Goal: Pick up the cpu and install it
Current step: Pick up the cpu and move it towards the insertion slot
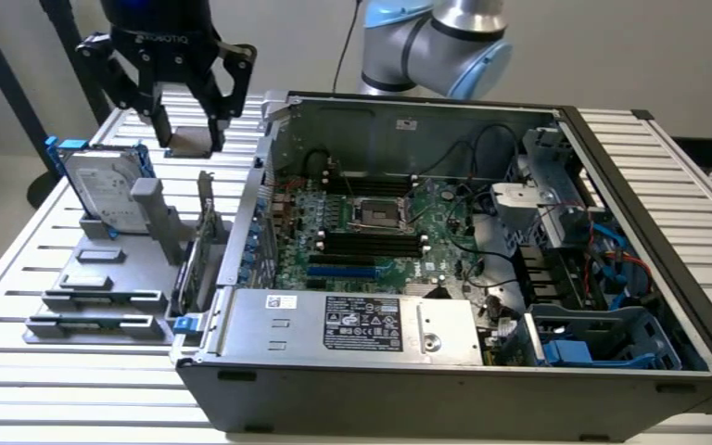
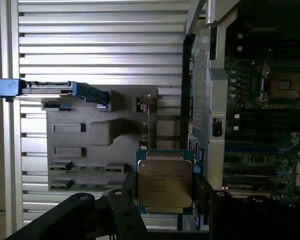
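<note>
The cpu (image 1: 192,141) is a small flat square chip with a silver top, and it hangs in the air above the slatted table, to the exterior view's left of the open computer case. My gripper (image 1: 190,130) is shut on the cpu, one black finger on each side. The wrist view looks down on the cpu (image 2: 165,182), with its printed metal lid and thin pale rim, held between the fingers of my gripper (image 2: 165,205). On the green motherboard (image 1: 369,246) inside the case, the empty cpu socket (image 1: 377,215) (image 2: 284,85) lies open.
A grey parts holder (image 1: 96,297) (image 2: 90,135) on the table carries a hard drive in a blue frame (image 1: 103,190) (image 2: 50,89), standing on edge. The case wall (image 1: 251,199) rises between the holder and the motherboard. A silver box with a black label (image 1: 356,324) fills only the exterior view's left part of the case front.
</note>
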Tool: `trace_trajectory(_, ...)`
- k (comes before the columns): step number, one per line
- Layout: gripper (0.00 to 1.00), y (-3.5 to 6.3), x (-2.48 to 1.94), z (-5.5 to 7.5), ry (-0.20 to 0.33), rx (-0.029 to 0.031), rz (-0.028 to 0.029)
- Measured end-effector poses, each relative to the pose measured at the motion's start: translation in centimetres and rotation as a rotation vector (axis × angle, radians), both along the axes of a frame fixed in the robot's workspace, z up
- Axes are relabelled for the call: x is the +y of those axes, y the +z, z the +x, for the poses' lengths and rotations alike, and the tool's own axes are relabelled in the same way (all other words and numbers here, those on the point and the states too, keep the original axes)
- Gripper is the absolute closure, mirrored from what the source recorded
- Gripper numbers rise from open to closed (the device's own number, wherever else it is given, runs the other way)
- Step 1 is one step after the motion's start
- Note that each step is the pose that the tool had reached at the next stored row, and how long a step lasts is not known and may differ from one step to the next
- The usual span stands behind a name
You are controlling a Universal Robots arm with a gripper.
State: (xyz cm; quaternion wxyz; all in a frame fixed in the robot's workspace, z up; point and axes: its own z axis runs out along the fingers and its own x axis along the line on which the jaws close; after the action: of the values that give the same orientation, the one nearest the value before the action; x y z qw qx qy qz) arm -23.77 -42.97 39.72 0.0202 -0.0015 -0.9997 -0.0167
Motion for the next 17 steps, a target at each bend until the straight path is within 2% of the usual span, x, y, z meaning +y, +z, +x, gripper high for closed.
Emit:
trace_trajectory(10, 0.45, -0.04, 0.02, 4.5, 0.0, 0.0, 0.0)
trace_trajectory(17, 0.45, -0.57, 0.49, 7.7, 0.0, 0.0, 0.0)
